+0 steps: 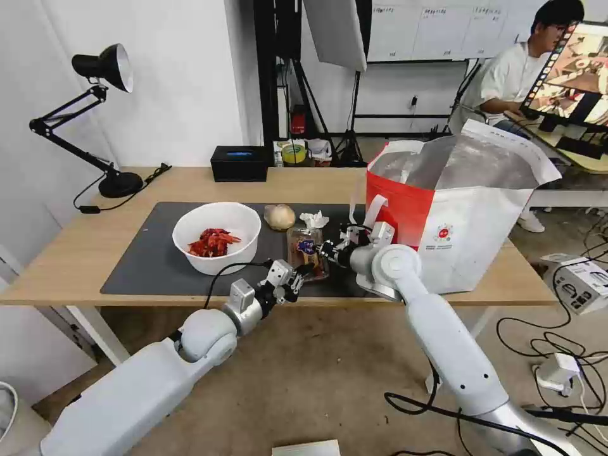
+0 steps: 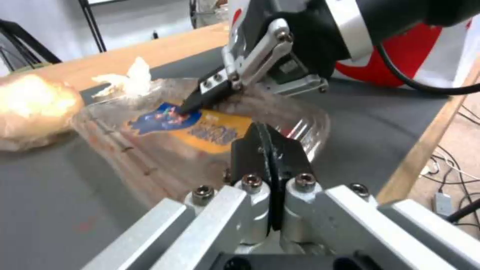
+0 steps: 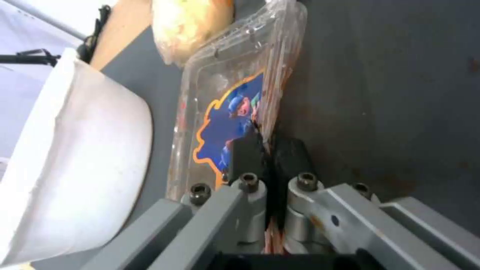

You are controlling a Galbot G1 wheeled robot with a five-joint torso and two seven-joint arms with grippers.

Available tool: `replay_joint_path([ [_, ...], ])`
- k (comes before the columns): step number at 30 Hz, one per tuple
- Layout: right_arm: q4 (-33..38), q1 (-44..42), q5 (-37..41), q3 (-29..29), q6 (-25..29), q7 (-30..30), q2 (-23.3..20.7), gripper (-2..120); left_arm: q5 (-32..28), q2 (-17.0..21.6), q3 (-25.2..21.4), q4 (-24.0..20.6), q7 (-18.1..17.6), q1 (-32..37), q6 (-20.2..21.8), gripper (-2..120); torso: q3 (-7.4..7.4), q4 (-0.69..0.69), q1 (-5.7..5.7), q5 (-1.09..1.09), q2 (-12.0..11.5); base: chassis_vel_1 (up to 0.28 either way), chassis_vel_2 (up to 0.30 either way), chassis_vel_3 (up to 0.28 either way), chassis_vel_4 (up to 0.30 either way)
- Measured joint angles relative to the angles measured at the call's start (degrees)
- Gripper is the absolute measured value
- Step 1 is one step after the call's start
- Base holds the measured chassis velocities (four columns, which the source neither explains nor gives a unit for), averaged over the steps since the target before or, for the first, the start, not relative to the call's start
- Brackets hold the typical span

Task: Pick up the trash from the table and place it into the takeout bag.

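L gripper (image 1: 303,274) pinched tight on near edge of clamshell tray (image 1: 306,248), mid mat (image 1: 145,259). R gripper (image 1: 327,249) clamped on tray's right rim. Bowl (image 1: 217,236) to left; lump (image 1: 279,216), tissue (image 1: 314,219) behind; takeout bag (image 1: 468,215) to right.

Head view was bright and evenly lit; shadows under the bowl (image 1: 216,237) were soft and short; the foil lining of the takeout bag (image 1: 465,209) threw dull grey glare; the lamp (image 1: 95,114) looked unlit. Both wrist views were soft; the beige lump (image 2: 35,107) was blown out and blurred; the clamshell tray (image 3: 235,101) showed white highlights.
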Motion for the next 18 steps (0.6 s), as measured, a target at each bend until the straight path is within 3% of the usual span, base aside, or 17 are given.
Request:
replay_joint_path([
  [3,0.77,-0.16,-0.01,0.02,0.16,-0.49,-0.07,0,0.0,0.99,-2.08,-1.51,0.05,2.0,-0.31,0,0.0,0.0,0.0,0.0,0.0,0.0,0.0,0.0,0.0],
  [12,6.4,-2.99,0.05,0.85,0.29,-2.43,-1.08,0,0.77,3.89,-15.83,-8.7,0.59,14.35,-1.79,0,-0.01,0.03,-0.01,0.01,0.0,0.0,0.0,0.0,0.0],
  [18,10.32,-5.8,-0.08,1.74,0.31,-3.17,-1.57,0,1.12,3.7,-18.76,-10.87,0.11,17.8,-2.62,5,-0.01,0.0,0.0,0.01,0.0,0.0,0.0,0.0,0.0],
])
